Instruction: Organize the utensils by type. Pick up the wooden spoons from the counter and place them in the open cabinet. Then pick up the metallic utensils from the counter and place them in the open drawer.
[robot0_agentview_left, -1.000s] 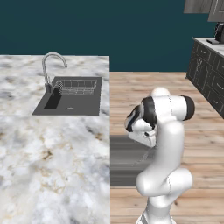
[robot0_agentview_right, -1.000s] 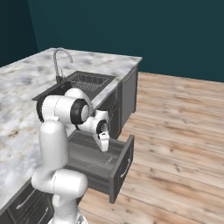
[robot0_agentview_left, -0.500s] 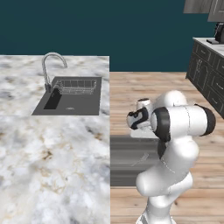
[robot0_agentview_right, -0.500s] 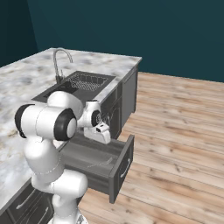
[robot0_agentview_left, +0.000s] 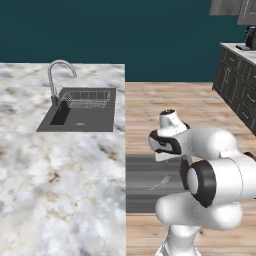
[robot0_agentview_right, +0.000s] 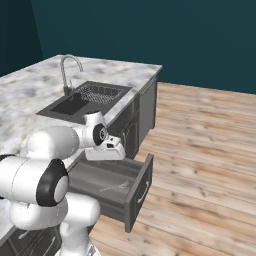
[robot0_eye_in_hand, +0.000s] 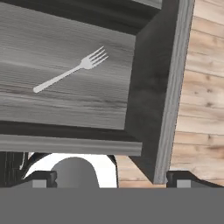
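Observation:
A silver-grey metal fork (robot0_eye_in_hand: 72, 72) lies flat on the charcoal floor of the open drawer (robot0_eye_in_hand: 148, 87), touching nothing else. The fork (robot0_agentview_right: 114, 187) rests near the drawer's front wall (robot0_agentview_right: 140, 187). My gripper (robot0_eye_in_hand: 111, 179) hangs above the drawer, open and empty, its fingertips (robot0_eye_in_hand: 43, 178) wide apart. The gripper (robot0_agentview_right: 107, 152) sits over the drawer's outer half, and the gripper (robot0_agentview_left: 162, 155) is away from the counter (robot0_agentview_left: 60, 190) edge. The fork (robot0_agentview_left: 160, 182) shows below it in the drawer (robot0_agentview_left: 142, 197). The wooden spoons are out of view.
A sink (robot0_agentview_left: 80, 112) with a curved tap (robot0_agentview_left: 57, 75) and a wire rack is set into the marble. Wooden floor (robot0_agentview_right: 210, 165) lies beyond the drawer. Dark cabinets (robot0_agentview_left: 237, 85) stand at the far right, with wall cabinet fronts (robot0_agentview_left: 232, 7) above; I cannot tell whether one is open.
My arm's upper links have swung round and lower, toward the cameras. The hand stays over the open drawer with its jaws just as wide. The base has not moved.

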